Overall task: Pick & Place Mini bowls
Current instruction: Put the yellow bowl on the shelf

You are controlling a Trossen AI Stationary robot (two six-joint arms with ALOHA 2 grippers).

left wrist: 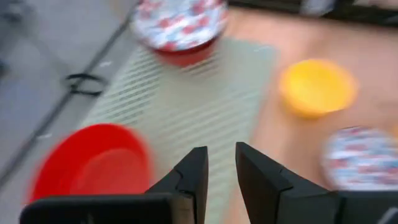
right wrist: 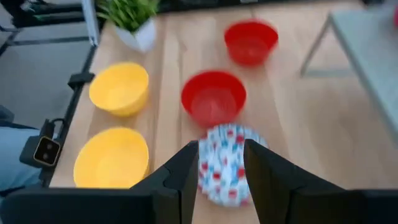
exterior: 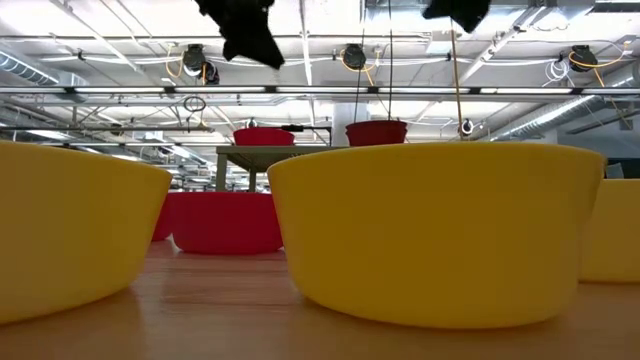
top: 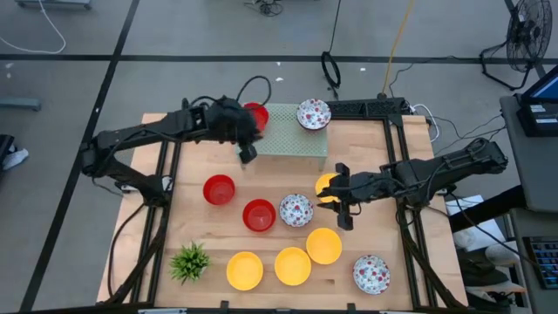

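Right gripper (right wrist: 221, 163) slightly open, empty, high and to the right of speckled bowl (right wrist: 225, 163) mid-table beside red bowl (right wrist: 213, 96): lower squarely, pinch rim, lift straight. Left gripper (left wrist: 221, 171) narrowly open, empty, above green mat (top: 295, 131).

— Where are your two arms sitting right now?

— Your left arm is reaching in from the left side of the bench toward the far middle, with its left gripper (top: 248, 153) hanging over the near left corner of the raised platform there. Your right arm is stretching in from the right side, and its right gripper (top: 343, 196) is hovering over the middle of the bench.

— And the fingers?

— On your left wrist camera the left gripper (left wrist: 221, 163) is showing a narrow gap between its dark fingers, nothing in it. Your right gripper (right wrist: 221, 163) is standing parted too, fingers spread a little wider, gripping nothing.
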